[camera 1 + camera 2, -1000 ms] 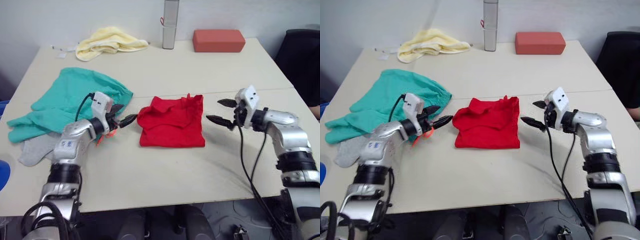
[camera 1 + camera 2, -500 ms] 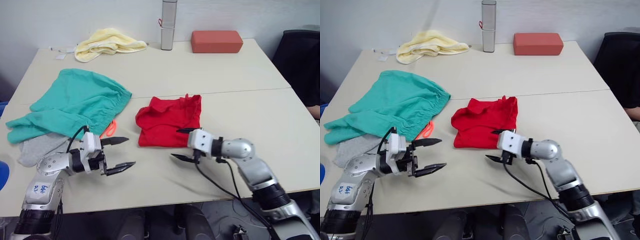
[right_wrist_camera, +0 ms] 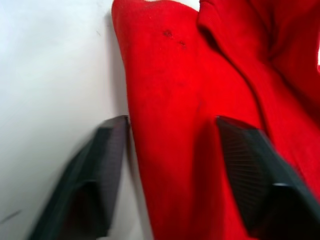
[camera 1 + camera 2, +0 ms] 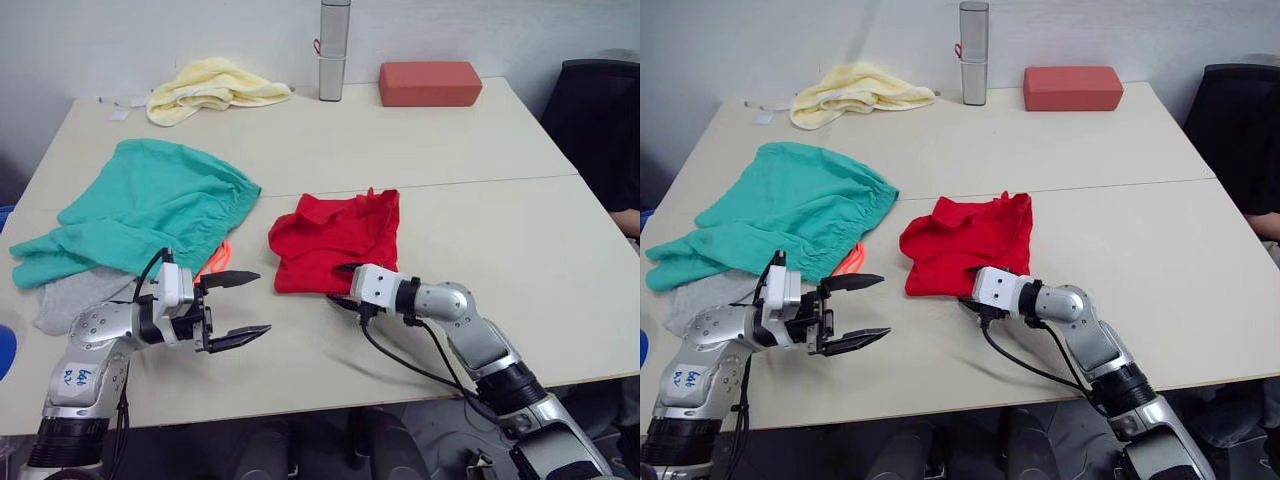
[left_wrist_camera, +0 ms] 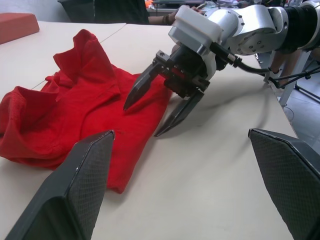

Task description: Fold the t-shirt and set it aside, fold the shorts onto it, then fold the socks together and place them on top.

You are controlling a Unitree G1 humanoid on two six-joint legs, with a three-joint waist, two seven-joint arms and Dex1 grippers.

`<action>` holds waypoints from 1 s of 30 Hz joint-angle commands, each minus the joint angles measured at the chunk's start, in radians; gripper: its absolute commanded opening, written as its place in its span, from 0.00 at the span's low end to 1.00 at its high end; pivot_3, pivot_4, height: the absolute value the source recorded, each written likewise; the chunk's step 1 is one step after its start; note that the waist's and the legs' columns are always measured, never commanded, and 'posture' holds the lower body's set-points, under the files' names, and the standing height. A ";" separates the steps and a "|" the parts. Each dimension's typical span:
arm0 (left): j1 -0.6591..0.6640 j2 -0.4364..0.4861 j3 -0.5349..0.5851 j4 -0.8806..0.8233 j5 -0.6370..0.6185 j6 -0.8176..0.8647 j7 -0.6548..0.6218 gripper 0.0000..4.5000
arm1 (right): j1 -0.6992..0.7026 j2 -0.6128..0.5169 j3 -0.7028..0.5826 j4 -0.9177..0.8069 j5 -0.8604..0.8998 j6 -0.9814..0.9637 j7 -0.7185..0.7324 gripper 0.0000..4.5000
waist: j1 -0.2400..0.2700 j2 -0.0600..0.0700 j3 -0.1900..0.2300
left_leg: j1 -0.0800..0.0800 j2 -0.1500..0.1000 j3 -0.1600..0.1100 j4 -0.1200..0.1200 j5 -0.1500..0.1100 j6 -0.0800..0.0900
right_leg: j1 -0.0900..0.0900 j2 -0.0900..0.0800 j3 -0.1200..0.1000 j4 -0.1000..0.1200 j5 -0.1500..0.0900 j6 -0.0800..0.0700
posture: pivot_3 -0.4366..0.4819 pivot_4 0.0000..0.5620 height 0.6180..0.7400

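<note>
Two hands work low over the pale beige worktop (image 4: 470,140). The left hand (image 4: 238,306) hovers near the front edge with its two black fingers spread wide and nothing between them. The right hand (image 5: 159,104), seen from the left wrist view, has its fingers parted at the near edge of the bright red short-sleeved cotton t-shirt (image 4: 338,240); one fingertip rests on the cloth and the other on bare worktop just beside the hem. In the head views the right hand's white housing hides most of its fingers, and whether they pinch any fabric cannot be told.

That t-shirt lies folded into a rough rectangle at the middle of the worktop, its upper edge rumpled; the right wrist view shows a few small dark specks on the red cloth.

To the robot's left spread the teal-green soft fabric shorts (image 4: 150,205), gathered waistband toward the t-shirt, only a little apart from it. Only a short loop of their orange drawstring (image 4: 216,260) pokes out from under the waistband edge. The plain light grey socks (image 4: 75,297) are largely tucked beneath the shorts' lower edge, so how many there are is hard to make out.

At the far edge sit a crumpled pale yellow towel (image 4: 214,84), a tall grey cylindrical bottle (image 4: 332,48) cut off at the top, and a brick-red rectangular block (image 4: 429,81).
</note>
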 commanded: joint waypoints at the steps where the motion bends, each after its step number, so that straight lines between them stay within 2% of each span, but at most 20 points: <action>1: 0.006 -0.003 0.004 -0.004 -0.002 -0.042 -0.020 1.00 | -0.013 -0.001 -0.001 0.060 -0.031 -0.035 -0.021 0.35 | 0.001 0.000 0.000 | 0.000 0.000 0.000 0.000 0.000 0.000 | 0.000 0.000 0.000 0.000 0.000 0.000 | 0.48 0.27 1.00; 5: 0.003 -0.004 -0.002 -0.011 -0.001 -0.051 -0.021 1.00 | 0.002 -0.015 -0.020 0.008 0.026 -0.023 0.026 0.03 | 0.001 0.000 0.000 | 0.000 0.000 0.000 0.000 0.000 0.000 | 0.000 0.000 0.000 0.000 0.000 0.000 | 0.48 0.27 1.00; 6: 0.003 -0.002 0.000 -0.013 -0.002 -0.052 -0.023 1.00 | 0.019 -0.027 -0.026 -0.031 0.054 -0.002 0.054 0.01 | 0.001 0.000 0.000 | 0.000 0.000 0.000 0.000 0.000 0.000 | 0.000 0.000 0.000 0.000 0.000 0.000 | 0.48 0.27 1.00; 12: 0.034 0.021 0.020 -0.045 -0.016 -0.040 -0.028 1.00 | 0.147 -0.100 -0.038 -0.287 0.138 0.123 0.130 0.01 | 0.008 0.000 0.000 | -0.001 0.000 -0.001 0.000 -0.001 0.001 | 0.000 0.000 -0.001 0.000 0.000 0.000 | 0.48 0.27 1.00; 19: 0.111 0.080 0.076 -0.133 -0.063 0.025 -0.021 1.00 | 0.301 -0.148 -0.035 -0.521 0.152 0.271 0.127 0.01 | 0.014 0.000 0.000 | -0.001 0.001 -0.001 -0.001 -0.002 0.000 | 0.000 0.000 -0.001 -0.003 0.000 -0.001 | 0.48 0.27 1.00; 23: 0.147 0.098 0.097 -0.153 -0.075 0.043 -0.021 1.00 | 0.356 -0.170 -0.041 -0.585 0.174 0.324 0.134 0.01 | 0.017 0.000 0.000 | -0.001 0.001 -0.002 0.000 -0.004 -0.001 | 0.000 0.000 -0.001 -0.004 -0.001 -0.001 | 0.48 0.27 1.00; 28: 0.167 0.091 0.103 -0.167 -0.075 0.049 -0.011 1.00 | 0.391 -0.149 -0.080 -0.576 0.215 0.304 0.109 0.01 | 0.017 0.000 0.000 | -0.001 0.001 -0.002 0.000 -0.004 0.000 | 0.000 0.000 -0.001 -0.004 -0.001 -0.001 | 0.48 0.27 1.00; 30: 0.171 0.087 0.103 -0.164 -0.071 0.046 -0.008 1.00 | 0.402 -0.158 -0.101 -0.566 0.249 0.281 0.129 0.10 | 0.017 0.000 0.000 | -0.001 0.001 -0.002 0.000 -0.003 0.000 | 0.000 0.000 -0.001 -0.004 -0.001 -0.001 | 0.48 0.27 1.00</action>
